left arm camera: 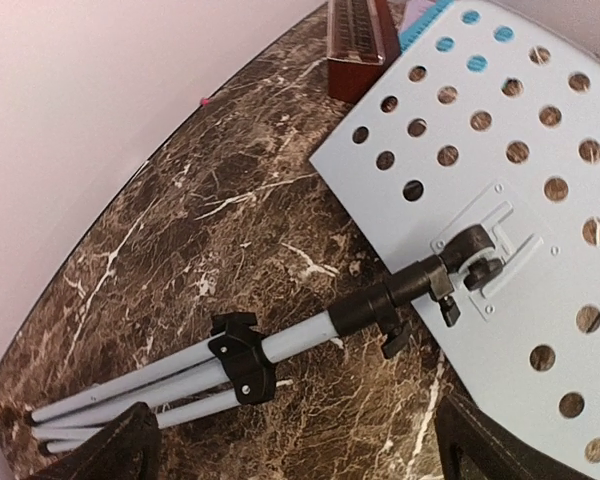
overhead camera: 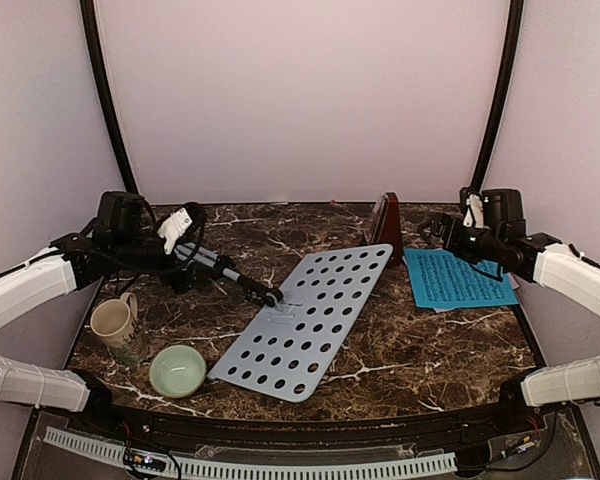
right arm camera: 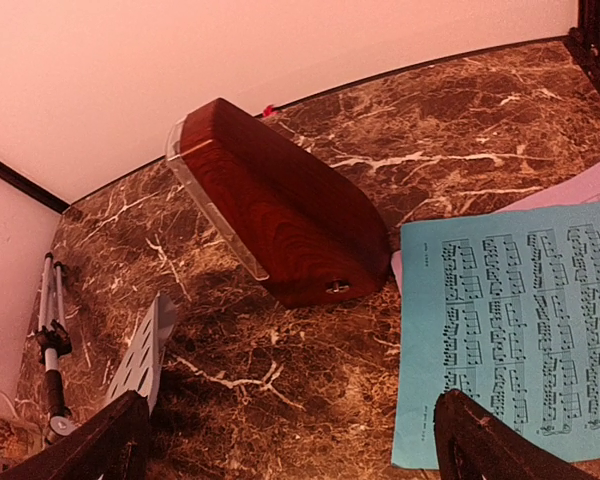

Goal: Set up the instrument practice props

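Both my left fingers (left arm camera: 100,450) and right fingers (right arm camera: 90,445) are hanging released, empty; I'm seeing the music stand (overhead camera: 305,320) lying flat on the bench (overhead camera: 430,340), pole (left arm camera: 300,335) slanting just beneath the left ones.

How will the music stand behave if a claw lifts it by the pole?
The music stand is likely top-heavy: its wide perforated desk sits at one end of a thin pole, so it may droop. The round pole could twist in a grip. Folded legs might splay.
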Motion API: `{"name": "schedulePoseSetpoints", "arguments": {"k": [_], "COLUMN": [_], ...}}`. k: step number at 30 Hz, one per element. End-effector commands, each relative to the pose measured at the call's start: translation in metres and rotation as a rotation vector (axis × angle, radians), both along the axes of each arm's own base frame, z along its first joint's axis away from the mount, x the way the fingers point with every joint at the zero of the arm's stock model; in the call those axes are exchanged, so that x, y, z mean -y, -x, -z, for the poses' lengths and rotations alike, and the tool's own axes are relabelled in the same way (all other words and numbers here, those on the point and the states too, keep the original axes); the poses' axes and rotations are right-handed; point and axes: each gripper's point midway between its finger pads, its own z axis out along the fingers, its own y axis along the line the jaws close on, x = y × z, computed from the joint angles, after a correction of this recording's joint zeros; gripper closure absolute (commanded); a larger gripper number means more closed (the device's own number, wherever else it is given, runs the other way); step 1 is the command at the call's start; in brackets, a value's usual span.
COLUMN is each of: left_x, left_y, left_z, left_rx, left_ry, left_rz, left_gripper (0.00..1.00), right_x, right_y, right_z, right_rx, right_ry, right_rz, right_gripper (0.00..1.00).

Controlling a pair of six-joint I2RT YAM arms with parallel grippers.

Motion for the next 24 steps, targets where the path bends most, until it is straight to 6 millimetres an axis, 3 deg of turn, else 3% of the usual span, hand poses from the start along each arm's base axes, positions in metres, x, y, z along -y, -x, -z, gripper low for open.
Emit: {"name": "schedulePoseSetpoints", "arguments": {"k": [1,10,15,24], "left_x": [0.011,0.029,0.027,0.032], "left_y": [0.009,0.005,-0.008,-0.033], "left_z": [0.009,0.048,0.076,0.089], "left_rx": [0.091,0.066,0.009,0.095], "left_ry": [-0.159,-0.389,-0.591,-0.718], "left_rz": [0.219,0.393,0.451,0.514], "left_gripper": [0.03,0.16,0.32,0.36], "right_x": [-0.01,-0.02,-0.017,-0.017], "right_y": [-0.002,0.004,0.005,0.009], "right_z": [-0.024,-0.023,-0.024,-0.026], "right_rx": [0.092,0.084,0.084,0.093], "right_ry": [-0.029,-0.072,-0.087,-0.115], "right_rz": [-0.072,-0.154,-0.174,-0.203], "right_gripper": [0.0,0.0,0.0,0.0]}}
